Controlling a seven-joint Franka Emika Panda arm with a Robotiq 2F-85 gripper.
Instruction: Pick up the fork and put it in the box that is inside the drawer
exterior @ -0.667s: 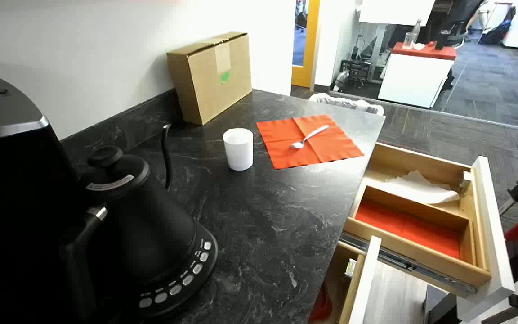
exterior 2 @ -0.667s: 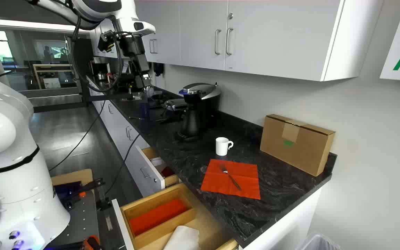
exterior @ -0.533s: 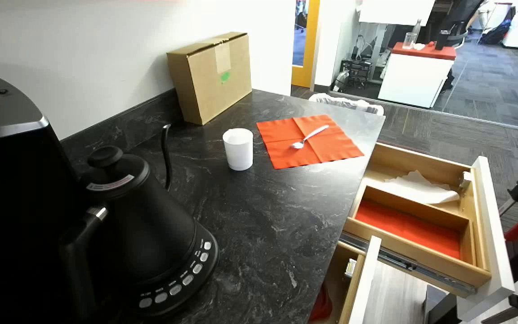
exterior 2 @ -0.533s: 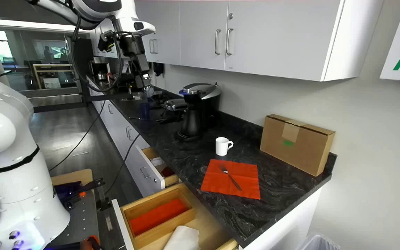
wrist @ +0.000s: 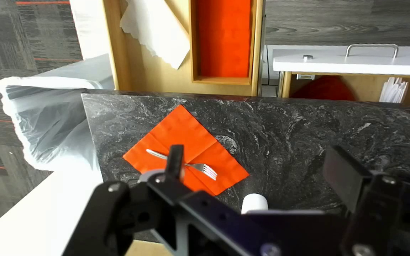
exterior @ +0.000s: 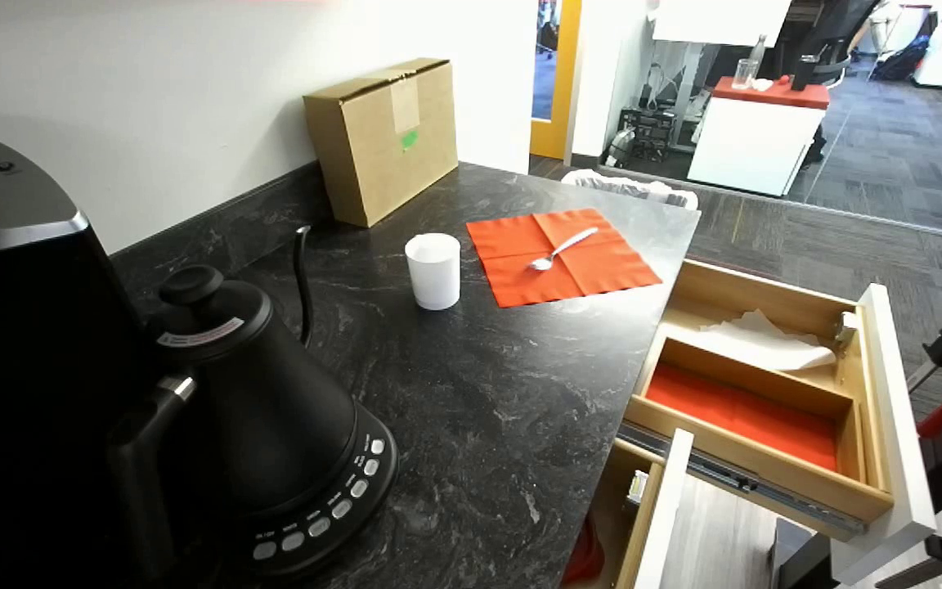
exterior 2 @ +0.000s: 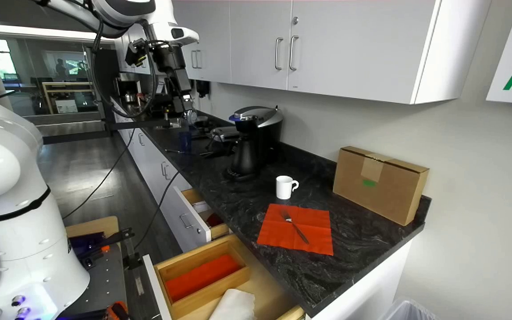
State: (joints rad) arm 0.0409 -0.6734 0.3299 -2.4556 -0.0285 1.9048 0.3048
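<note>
Orange napkin (wrist: 195,140), fork (wrist: 196,165) unmoved on it, jaws wide apart

This looks like an office kitchenette; in both exterior views a dark marbled bench (exterior: 479,393) carries a white mug (exterior 2: 284,187) and a black electric kettle (exterior: 275,417); white wall cabinets (exterior 2: 354,49) cross the top of an exterior view; in the wrist view a fork (wrist: 201,166) lies on an orange-red napkin (wrist: 198,142) left of centre; the upper right of an exterior view shows the office side (beyond the bench), with grey carpet (exterior: 904,147), part of a dark chair (exterior: 835,29) and a red-topped white unit (exterior: 753,147).
</note>
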